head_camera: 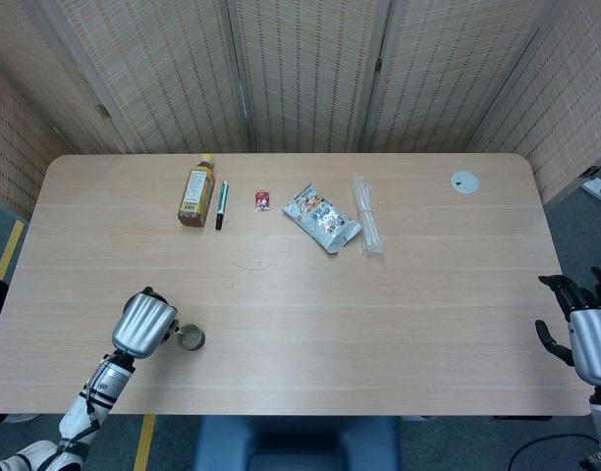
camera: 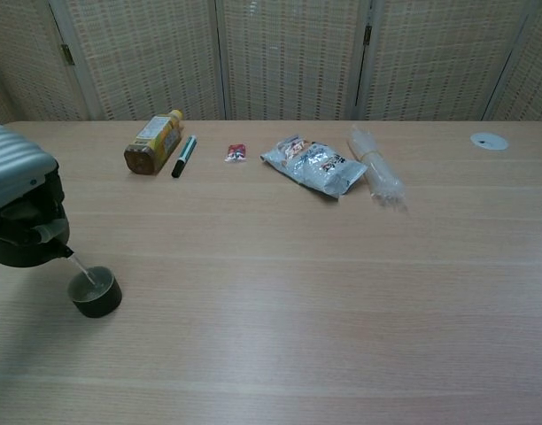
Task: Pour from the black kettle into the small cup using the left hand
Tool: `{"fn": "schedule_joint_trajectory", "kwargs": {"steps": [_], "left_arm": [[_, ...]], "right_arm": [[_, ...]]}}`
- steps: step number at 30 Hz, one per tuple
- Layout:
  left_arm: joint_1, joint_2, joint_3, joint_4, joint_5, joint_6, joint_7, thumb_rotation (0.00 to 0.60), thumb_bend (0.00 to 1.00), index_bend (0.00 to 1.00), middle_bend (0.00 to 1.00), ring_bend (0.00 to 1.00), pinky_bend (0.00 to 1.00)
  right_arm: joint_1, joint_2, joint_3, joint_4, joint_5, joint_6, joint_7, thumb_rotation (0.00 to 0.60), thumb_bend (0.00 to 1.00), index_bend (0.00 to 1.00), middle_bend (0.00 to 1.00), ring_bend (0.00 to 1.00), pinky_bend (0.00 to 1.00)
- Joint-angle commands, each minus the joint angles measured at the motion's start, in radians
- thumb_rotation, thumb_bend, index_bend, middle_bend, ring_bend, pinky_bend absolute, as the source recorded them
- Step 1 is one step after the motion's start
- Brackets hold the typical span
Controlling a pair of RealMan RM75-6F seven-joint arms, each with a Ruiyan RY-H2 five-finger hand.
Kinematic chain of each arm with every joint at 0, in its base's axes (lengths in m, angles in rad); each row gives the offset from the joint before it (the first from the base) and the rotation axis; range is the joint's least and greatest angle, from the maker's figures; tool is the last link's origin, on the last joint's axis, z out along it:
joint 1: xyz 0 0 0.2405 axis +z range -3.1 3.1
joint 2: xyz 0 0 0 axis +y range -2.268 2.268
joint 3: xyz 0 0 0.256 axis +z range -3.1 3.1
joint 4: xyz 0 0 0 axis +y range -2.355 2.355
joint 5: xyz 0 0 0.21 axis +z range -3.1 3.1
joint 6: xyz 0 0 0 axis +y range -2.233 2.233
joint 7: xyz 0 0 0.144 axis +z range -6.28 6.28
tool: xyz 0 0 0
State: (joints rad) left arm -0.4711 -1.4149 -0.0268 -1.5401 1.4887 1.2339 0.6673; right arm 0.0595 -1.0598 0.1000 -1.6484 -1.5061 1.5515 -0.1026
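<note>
The silver left hand (camera: pixel 14 173) grips the round black kettle (camera: pixel 25 243), tilted so its spout hangs just above the small dark cylindrical cup (camera: pixel 95 293) on the pale wooden table (camera: pixel 342 283), a thin stream running between them. The kettle sits under the palm, its handle hidden by the fingers. The right hand (head_camera: pixel 585 334) hangs off the table's right edge with dark fingers (head_camera: pixel 561 289) spread, holding nothing.

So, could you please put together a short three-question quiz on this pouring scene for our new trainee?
1. True or false: the black kettle is tilted over the small cup.
2. Which hand grips the kettle? A) left hand B) right hand
3. What lies just right of the yellow-capped bottle?

Key: 1 true. 2 A; the right one hangs open off the table's edge. 3 the pen.
</note>
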Motion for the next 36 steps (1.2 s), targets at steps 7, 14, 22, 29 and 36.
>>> {"fn": "schedule_joint_trajectory", "kwargs": {"steps": [7, 14, 22, 29, 36], "left_arm": [[0.002, -0.001, -0.003, 0.004, -0.001, 0.0, -0.004, 0.597, 0.47, 0.99, 1.0, 0.95, 0.59], [0.003, -0.001, -0.004, 0.005, -0.002, -0.001, -0.004, 0.599, 0.47, 1.0, 1.0, 0.95, 0.59], [0.005, -0.002, -0.003, 0.008, 0.0, -0.001, -0.007, 0.598, 0.47, 0.99, 1.0, 0.95, 0.59], [0.006, -0.002, -0.005, 0.009, 0.001, 0.0, -0.014, 0.6, 0.47, 1.0, 1.0, 0.95, 0.59], [0.006, -0.006, -0.004, 0.015, 0.005, -0.002, -0.041, 0.599, 0.47, 1.0, 1.0, 0.95, 0.59]], "right_arm": [[0.001, 0.0, 0.0, 0.0, 0.0, -0.001, -0.001, 0.6, 0.38, 0.21, 0.28, 0.37, 0.06], [0.0, 0.0, 0.0, -0.002, 0.0, 0.0, -0.002, 0.6, 0.38, 0.21, 0.28, 0.37, 0.06], [-0.001, 0.0, 0.0, -0.003, 0.0, 0.001, -0.003, 0.6, 0.38, 0.21, 0.28, 0.37, 0.06], [-0.001, 0.001, -0.001, -0.006, -0.001, 0.001, -0.005, 0.6, 0.38, 0.21, 0.28, 0.37, 0.06], [-0.003, 0.001, -0.001, -0.008, 0.001, 0.002, -0.007, 0.6, 0.38, 0.21, 0.28, 0.37, 0.06]]}}
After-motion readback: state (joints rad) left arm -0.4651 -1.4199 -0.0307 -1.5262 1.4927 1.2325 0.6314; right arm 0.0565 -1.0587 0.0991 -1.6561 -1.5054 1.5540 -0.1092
